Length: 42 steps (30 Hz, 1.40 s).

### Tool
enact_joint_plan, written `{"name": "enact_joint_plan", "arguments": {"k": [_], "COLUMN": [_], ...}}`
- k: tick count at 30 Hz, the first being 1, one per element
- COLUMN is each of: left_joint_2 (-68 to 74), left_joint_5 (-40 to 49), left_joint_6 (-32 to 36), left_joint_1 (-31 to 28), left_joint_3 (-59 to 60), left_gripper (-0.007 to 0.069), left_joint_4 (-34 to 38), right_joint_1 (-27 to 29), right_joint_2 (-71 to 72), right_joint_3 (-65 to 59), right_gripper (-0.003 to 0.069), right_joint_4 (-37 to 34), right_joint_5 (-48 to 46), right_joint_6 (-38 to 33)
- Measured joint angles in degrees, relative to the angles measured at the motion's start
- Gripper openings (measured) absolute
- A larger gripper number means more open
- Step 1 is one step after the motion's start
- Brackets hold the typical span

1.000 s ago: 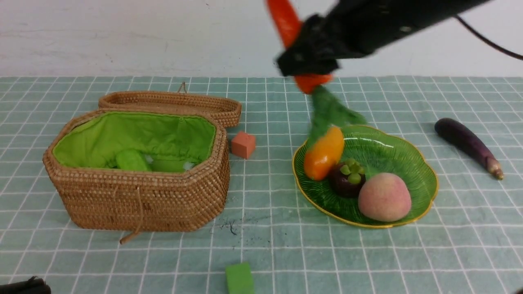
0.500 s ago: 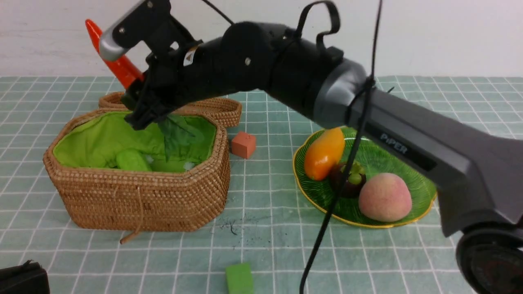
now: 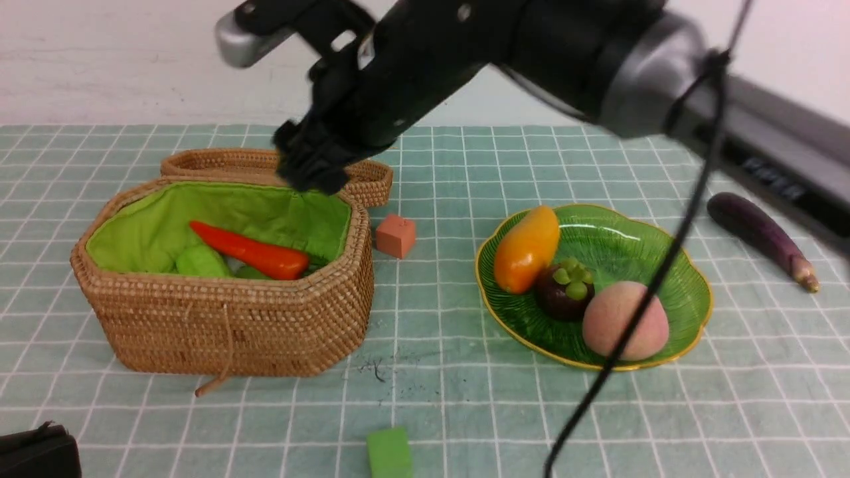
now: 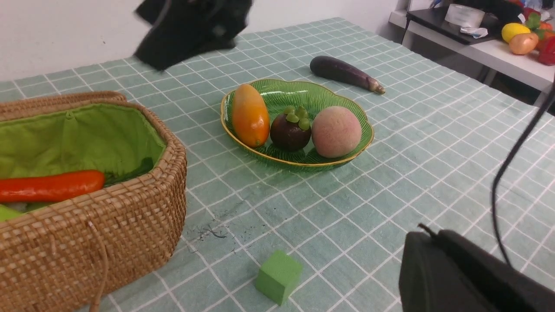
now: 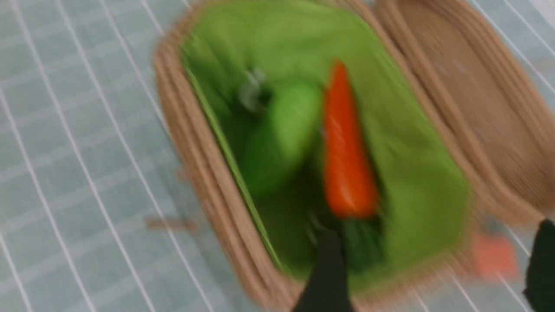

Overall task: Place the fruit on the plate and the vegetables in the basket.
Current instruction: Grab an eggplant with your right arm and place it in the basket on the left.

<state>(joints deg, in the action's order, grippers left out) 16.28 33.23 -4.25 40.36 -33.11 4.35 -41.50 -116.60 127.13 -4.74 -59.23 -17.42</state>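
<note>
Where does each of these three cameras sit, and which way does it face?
Front: between the robot's arms, facing forward over basket, plate and eggplant; the right arm reaches across, right claw above the basket.
Left wrist: on the left arm, low, looking across at basket and plate; that arm's dark end shows.
Right wrist: on the right arm, looking down into the basket; its open claw's fingertips show.
Shared: all three show the carrot in the basket.
</note>
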Motion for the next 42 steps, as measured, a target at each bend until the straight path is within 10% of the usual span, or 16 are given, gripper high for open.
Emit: {"name": "enact_joint_plan", "arguments": {"k": [8,13,25,35,42], "left_joint_2": [0.00,0.00,0.00,0.00,0.00], "left_joint_5": [-0.13,-0.03,-0.26,-1.05,-1.05], "left_joint_6": [0.00,0.00,0.00,0.00,0.00], "left_joint_1": [0.00,0.00,0.00,0.00,0.00], "left_joint_3": [0.00,0.00,0.00,0.00,0.00], "left_gripper": [0.0015,0.0018,0.0020,0.0029,0.0037], "left_joint_4": [0.05,0.10,0.10,0.04,0.00], "right_joint_1": [10.11,25.25,49.81,52.26,52.26], "right_joint_2": [9.85,11.97,5.58,-6.26,-12.93], "right_joint_3": [-0.51,-7.00,-20.06,-20.06,-20.06], "right_gripper": [0.0080,-0.0004,0.0206,0.0505,0.0525], "right_joint_4": [11.97,12.11,2.26,-1.63,-2.10], "right_joint_5": [-12.48,-12.48,-6.62,12.14,19.51], "right_joint_6": [8.41,11.64,6.35,-7.47,-7.94]}}
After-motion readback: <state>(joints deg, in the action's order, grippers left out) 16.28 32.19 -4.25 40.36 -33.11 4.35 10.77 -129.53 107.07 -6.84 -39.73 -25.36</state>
